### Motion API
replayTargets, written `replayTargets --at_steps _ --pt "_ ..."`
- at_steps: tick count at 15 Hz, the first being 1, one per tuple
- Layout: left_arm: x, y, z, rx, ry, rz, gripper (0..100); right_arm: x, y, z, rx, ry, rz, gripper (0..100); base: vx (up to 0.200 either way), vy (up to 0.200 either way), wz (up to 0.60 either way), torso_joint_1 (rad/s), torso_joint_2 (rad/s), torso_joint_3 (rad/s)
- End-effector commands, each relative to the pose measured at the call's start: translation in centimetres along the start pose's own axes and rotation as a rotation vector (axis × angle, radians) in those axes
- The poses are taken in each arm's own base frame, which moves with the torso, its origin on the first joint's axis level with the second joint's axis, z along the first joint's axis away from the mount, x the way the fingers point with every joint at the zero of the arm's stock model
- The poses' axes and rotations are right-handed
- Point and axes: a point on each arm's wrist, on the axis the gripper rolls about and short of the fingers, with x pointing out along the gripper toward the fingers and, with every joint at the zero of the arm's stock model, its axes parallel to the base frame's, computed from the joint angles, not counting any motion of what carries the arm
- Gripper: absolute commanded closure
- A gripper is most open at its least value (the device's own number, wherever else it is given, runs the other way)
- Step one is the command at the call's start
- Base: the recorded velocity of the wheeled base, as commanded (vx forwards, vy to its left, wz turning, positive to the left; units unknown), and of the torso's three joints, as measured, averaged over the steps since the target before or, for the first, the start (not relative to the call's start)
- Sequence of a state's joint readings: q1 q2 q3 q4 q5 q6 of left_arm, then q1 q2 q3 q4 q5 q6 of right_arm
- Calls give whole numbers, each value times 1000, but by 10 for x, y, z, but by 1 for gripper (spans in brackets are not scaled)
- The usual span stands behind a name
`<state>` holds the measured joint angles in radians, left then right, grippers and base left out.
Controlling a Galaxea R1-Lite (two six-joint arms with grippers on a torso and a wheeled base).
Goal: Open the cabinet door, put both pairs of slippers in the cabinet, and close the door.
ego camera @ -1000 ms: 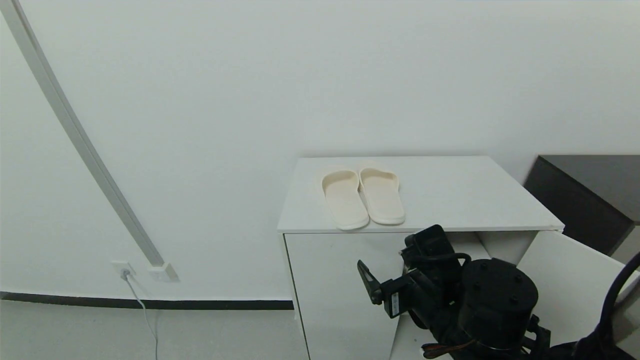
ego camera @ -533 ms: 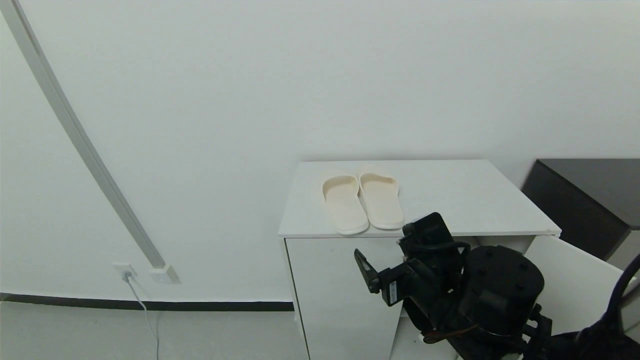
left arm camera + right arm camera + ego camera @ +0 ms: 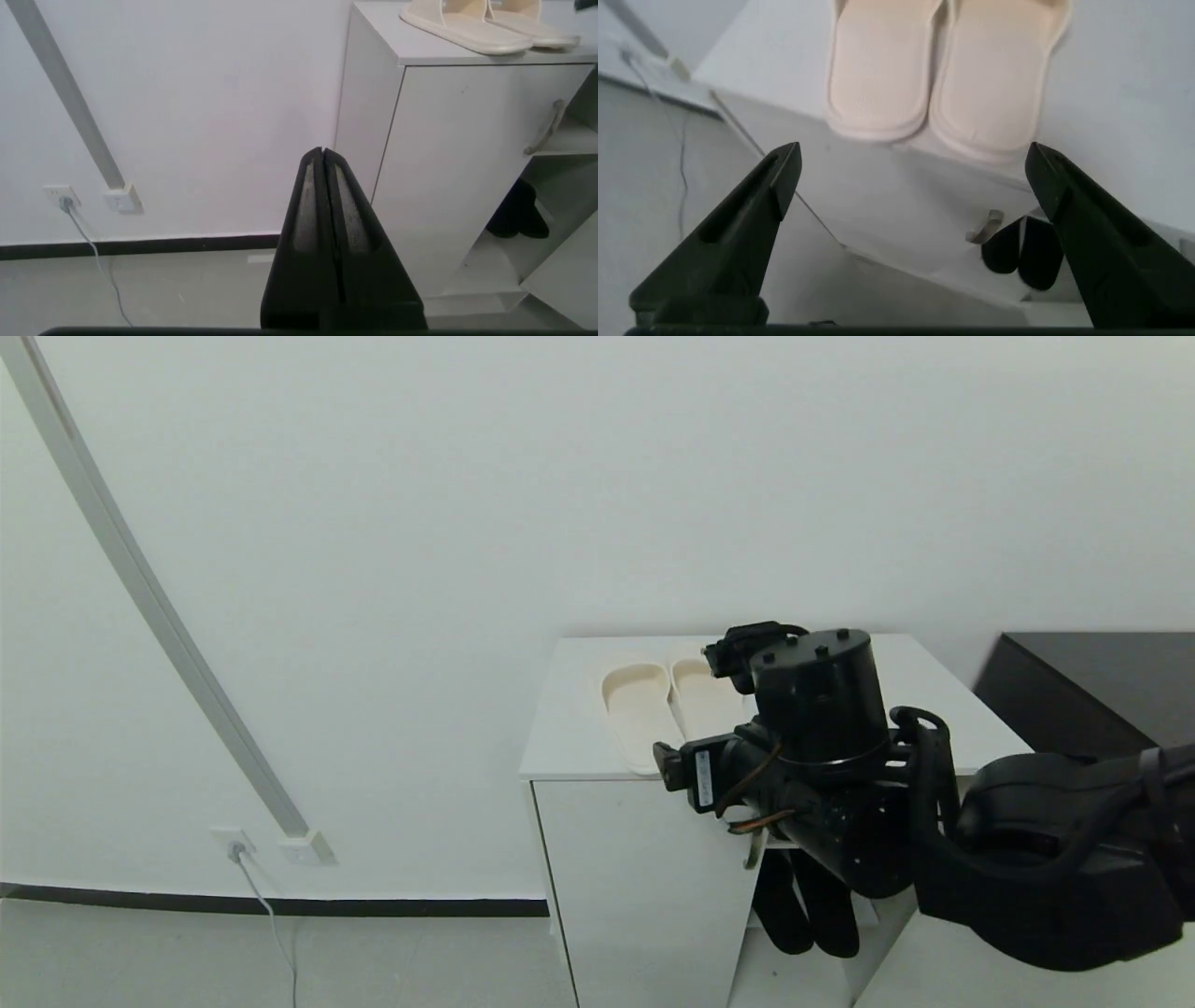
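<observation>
A pair of cream slippers [image 3: 653,709] [image 3: 948,65] [image 3: 486,23] lies side by side on top of the white cabinet [image 3: 915,700]. A pair of black slippers [image 3: 805,915] [image 3: 519,210] [image 3: 1032,254] stands inside the cabinet's right half, whose door is swung open. The left door [image 3: 635,887] is closed, its handle [image 3: 547,126] at its inner edge. My right gripper [image 3: 913,159] hovers open just above and in front of the cream slippers, fingers spread less wide than the pair. My left gripper [image 3: 324,163] is shut on nothing, low and well left of the cabinet.
A dark piece of furniture [image 3: 1102,681] stands right of the cabinet. On the wall to the left run a slanted cable duct [image 3: 140,579] and a socket with a cable [image 3: 233,847] down to the floor. Open floor lies left of the cabinet.
My right arm has risen from in front of the cabinet's opening to the level of the top, near the cream slippers. The black slippers inside have come into view.
</observation>
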<state>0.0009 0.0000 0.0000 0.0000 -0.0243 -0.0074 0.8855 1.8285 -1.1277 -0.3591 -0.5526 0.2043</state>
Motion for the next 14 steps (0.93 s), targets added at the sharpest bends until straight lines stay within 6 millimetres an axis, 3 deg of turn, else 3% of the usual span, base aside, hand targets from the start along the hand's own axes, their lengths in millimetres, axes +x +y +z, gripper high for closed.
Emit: replayTargets --at_steps 1,5,9,14 --pt "0 0 0 -2 3 0 100 0 4 11 28 -29 4 0 0 0 0 0 0 0" --pt "0 0 0 1 2 0 100 6 6 0 29 0 -2 0 150 0 0 -3 5 3" --pt "0 0 0 0 2 0 100 23 11 -26 22 5 -8 0 200 0 0 11 0 2" --pt "0 0 0 -3 2 0 100 41 15 -41 19 1 -14 0 0 0 0 0 0 0"
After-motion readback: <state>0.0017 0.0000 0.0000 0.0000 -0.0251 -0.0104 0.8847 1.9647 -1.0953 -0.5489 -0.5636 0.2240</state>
